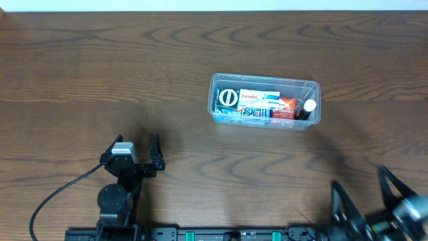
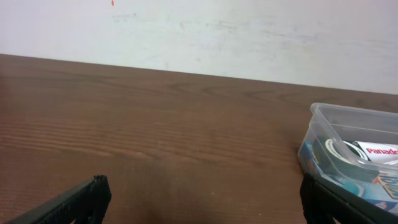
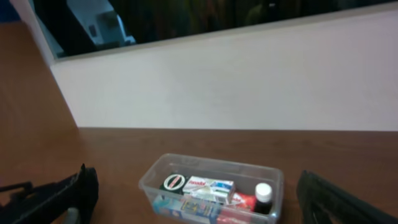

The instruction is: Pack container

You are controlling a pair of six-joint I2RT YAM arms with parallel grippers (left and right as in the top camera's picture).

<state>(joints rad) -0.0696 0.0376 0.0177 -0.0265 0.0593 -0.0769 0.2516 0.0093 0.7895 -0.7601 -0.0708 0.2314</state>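
The container (image 1: 265,77) is a clear plastic tub right of the table's middle. Inside lie a white Panadol box (image 1: 259,98), a red box (image 1: 286,106), a round black and white item (image 1: 227,98), blue packets (image 1: 251,114) and a dark bottle with a white cap (image 1: 309,107). My left gripper (image 1: 138,142) stands open at the front left, well away from the tub. Open and holding nothing, my right gripper (image 1: 362,184) sits at the front right. The left wrist view shows the container (image 2: 323,115) at the right edge, beyond the left gripper (image 2: 202,193). The right gripper (image 3: 198,186) faces the container (image 3: 211,163) from a distance.
The dark wooden table (image 1: 100,67) ends at a white wall (image 3: 249,87) behind the tub. A black cable (image 1: 60,194) runs from the left arm toward the front left corner. The arm bases (image 1: 234,234) line the front edge.
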